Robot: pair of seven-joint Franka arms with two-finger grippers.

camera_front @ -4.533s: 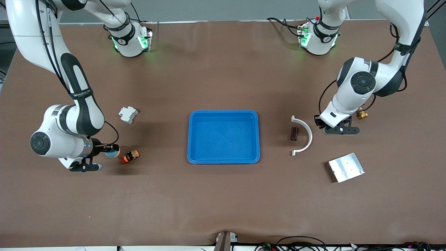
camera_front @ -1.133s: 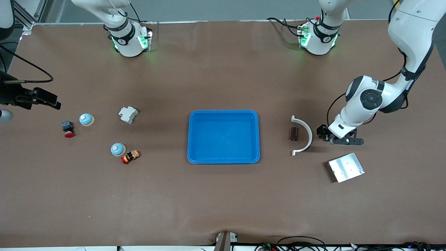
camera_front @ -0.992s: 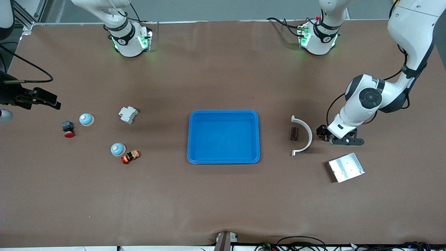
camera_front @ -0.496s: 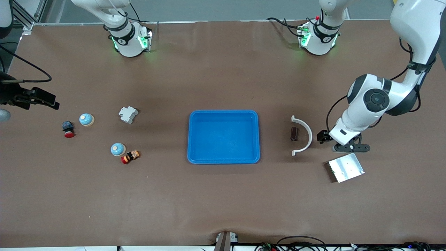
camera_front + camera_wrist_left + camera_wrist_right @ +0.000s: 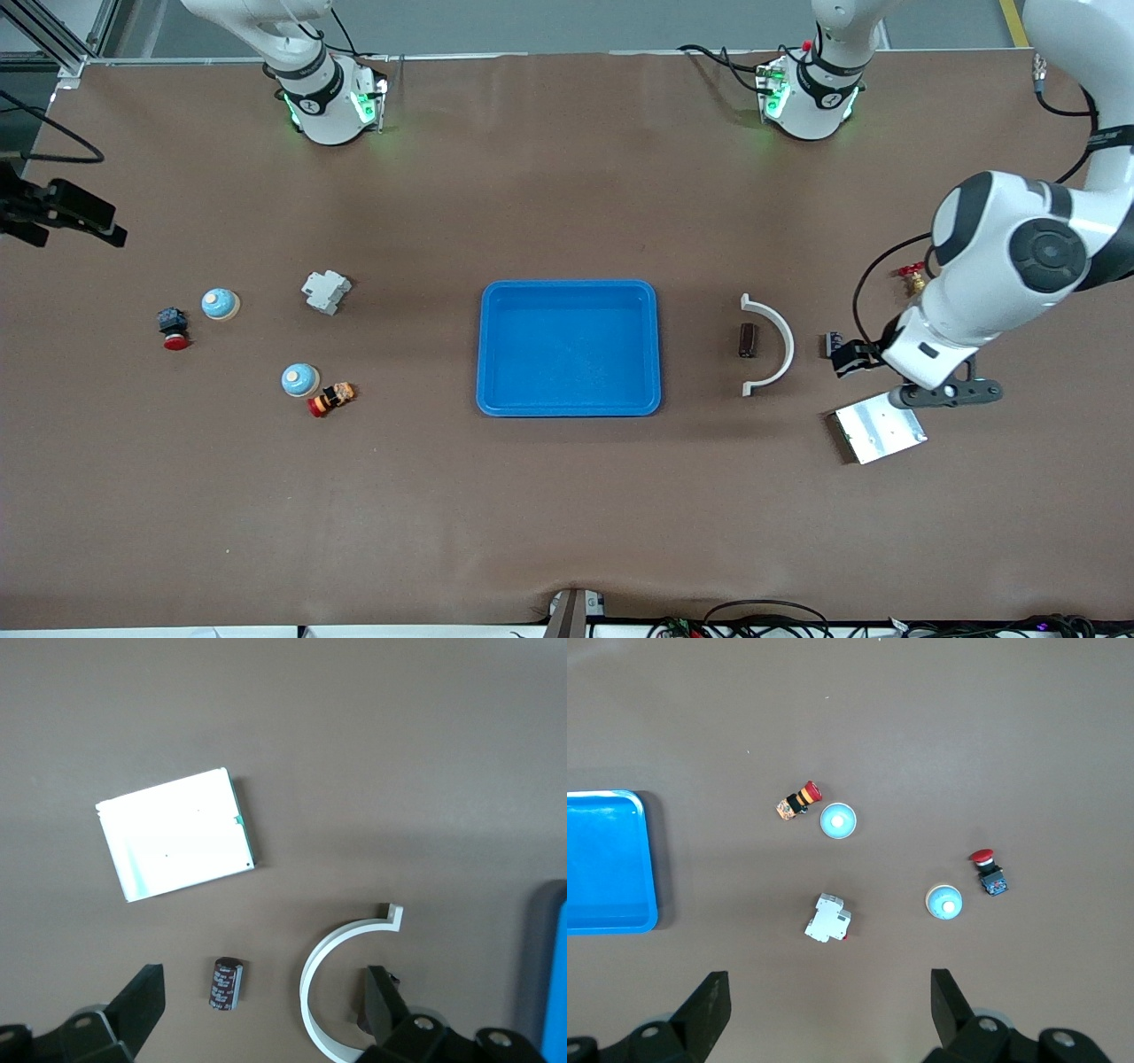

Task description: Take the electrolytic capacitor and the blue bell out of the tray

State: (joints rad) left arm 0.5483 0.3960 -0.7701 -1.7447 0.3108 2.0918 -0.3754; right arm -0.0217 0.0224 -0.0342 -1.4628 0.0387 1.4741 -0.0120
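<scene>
A small dark capacitor (image 5: 225, 983) with pale print lies on the brown table (image 5: 567, 496) beside a white arc (image 5: 330, 992), toward the left arm's end (image 5: 833, 340). My left gripper (image 5: 263, 1010) hangs open and empty well above it (image 5: 943, 394). Two blue bells with cream tops stand toward the right arm's end, one (image 5: 299, 379) (image 5: 838, 821) nearer the front camera than the other (image 5: 220, 304) (image 5: 944, 902). My right gripper (image 5: 828, 1005) is open and empty, high over the table's end (image 5: 80, 221).
A blue tray (image 5: 569, 403) sits mid-table. A brown cylinder (image 5: 748, 339) lies inside the white arc (image 5: 780, 341). A metal plate (image 5: 879, 425) and a brass valve (image 5: 911, 279) flank the left arm. A white breaker (image 5: 325, 291), a red push button (image 5: 173, 328) and an orange-red part (image 5: 330, 399) lie by the bells.
The left arm has risen and swung toward the metal plate, uncovering the capacitor and the brass valve. The right gripper, earlier low by a bell, has lifted away to the table's end.
</scene>
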